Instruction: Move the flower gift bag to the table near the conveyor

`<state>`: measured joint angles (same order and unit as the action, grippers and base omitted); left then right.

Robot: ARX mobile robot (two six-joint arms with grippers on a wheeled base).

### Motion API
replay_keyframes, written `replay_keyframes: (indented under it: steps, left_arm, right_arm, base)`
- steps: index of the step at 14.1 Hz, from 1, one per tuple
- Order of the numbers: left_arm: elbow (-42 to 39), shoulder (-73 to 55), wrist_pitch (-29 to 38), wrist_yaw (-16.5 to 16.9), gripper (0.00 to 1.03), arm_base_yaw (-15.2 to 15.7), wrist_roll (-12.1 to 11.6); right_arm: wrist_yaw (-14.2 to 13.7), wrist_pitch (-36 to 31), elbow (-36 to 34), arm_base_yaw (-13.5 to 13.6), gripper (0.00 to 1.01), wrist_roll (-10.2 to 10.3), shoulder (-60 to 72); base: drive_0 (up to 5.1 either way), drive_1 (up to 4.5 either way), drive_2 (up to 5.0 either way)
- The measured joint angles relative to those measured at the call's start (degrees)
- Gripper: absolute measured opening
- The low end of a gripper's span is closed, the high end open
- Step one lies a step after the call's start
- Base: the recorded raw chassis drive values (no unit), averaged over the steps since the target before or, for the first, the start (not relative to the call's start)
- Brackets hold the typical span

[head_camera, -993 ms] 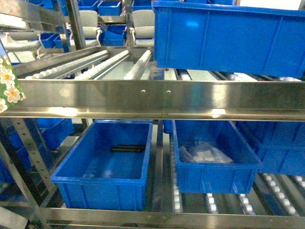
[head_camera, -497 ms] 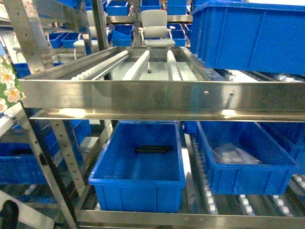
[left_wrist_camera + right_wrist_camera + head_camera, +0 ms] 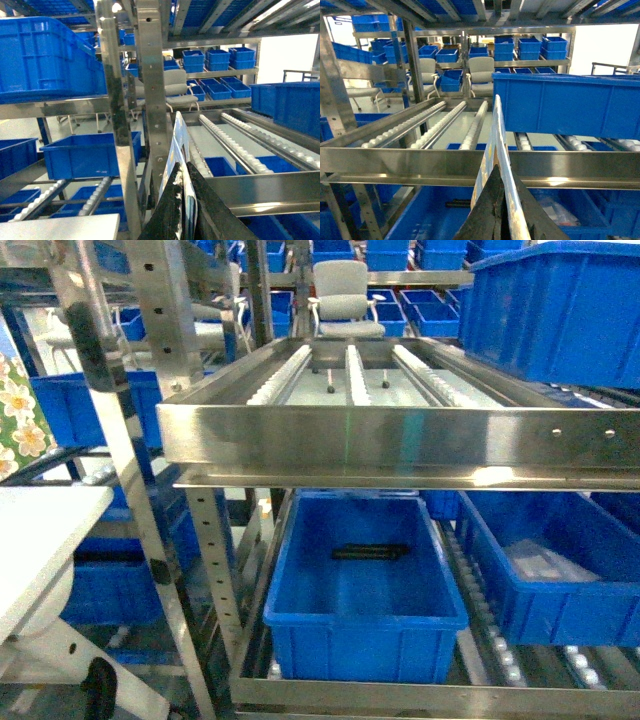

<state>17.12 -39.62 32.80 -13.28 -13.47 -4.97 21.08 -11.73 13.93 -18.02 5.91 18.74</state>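
My left gripper [image 3: 184, 200] has its jaws closed on the flower gift bag [image 3: 20, 420]. It hangs at my left, above the table [image 3: 40, 540], beside the conveyor [image 3: 400, 410].

No legible text (anywhere in view)

Black, white-scuffed tapering fingers [image 3: 172, 210]

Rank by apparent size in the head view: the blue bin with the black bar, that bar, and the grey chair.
1. Blue bin, largest, though it is nearest.
2. Grey chair, smaller; it stands far back.
3. Black bar, smallest.
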Motion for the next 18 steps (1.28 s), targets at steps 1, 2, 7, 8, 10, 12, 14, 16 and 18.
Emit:
replay_keyframes:
  steps: [1,2,7,8,10,12,14,16,18]
  left_arm:
    - [0.00,-0.02,-0.20,-0.02,0.02,0.02,0.00]
    - [0.00,0.00,-0.07,-0.07,0.02,0.02,0.00]
    - [0.00,0.02,-0.07,-0.02,0.02,-0.02,0.00]
    - [0.00,0.02,-0.02,-0.04,0.02,0.00,0.02]
    - [0.00,0.02,0.00,-0.02,0.02,0.00,0.00]
    - [0.00,0.00,-0.13,-0.02,0.02,0.00,0.00]
    - [0.00,0.02,-0.02,-0.04,0.02,0.02,0.00]
    - [0.00,-0.02,-0.04,0.00,0.02,0.02,0.00]
    - [0.00,0.00,-0.11,-0.04,0.02,0.02,0.00]
  right_arm:
    - [0.00,0.20,0.00,0.00,0.02,0.02,0.02]
    - [0.00,0.04,0.00,0.00,0.02,0.00,0.13]
    - [0.00,0.11,0.00,0.00,0.02,0.00,0.22]
    - [0.00,0.02,0.00,0.00,0.02,0.02,0.22]
    - [-0.02,0.11,0.00,0.00,0.02,0.02,0.15]
    - [0.00,0.13,0.00,0.00,0.02,0.02,0.22]
    - [0.00,0.15,-0.07,0.00,0.02,0.02,0.26]
    - [-0.02,0.17,-0.07,0.00,0.02,0.00,0.26]
    - [0.00,-0.04,-0.09,0.00,0.02,0.02,0.20]
  base:
    - [-4.9,1.23,3.4]
    - [-4.9,1.22,3.5]
    - [-4.9,1.30,3.4]
    - [-4.9,2.39,2.4]
    - [-4.9,2.49,2.5]
    - [-5.0,2.45,2.5]
    - [-5.0,2.49,2.5]
    - [-5.0,2.45,2.5]
    - [-5.0,2.49,2.5]
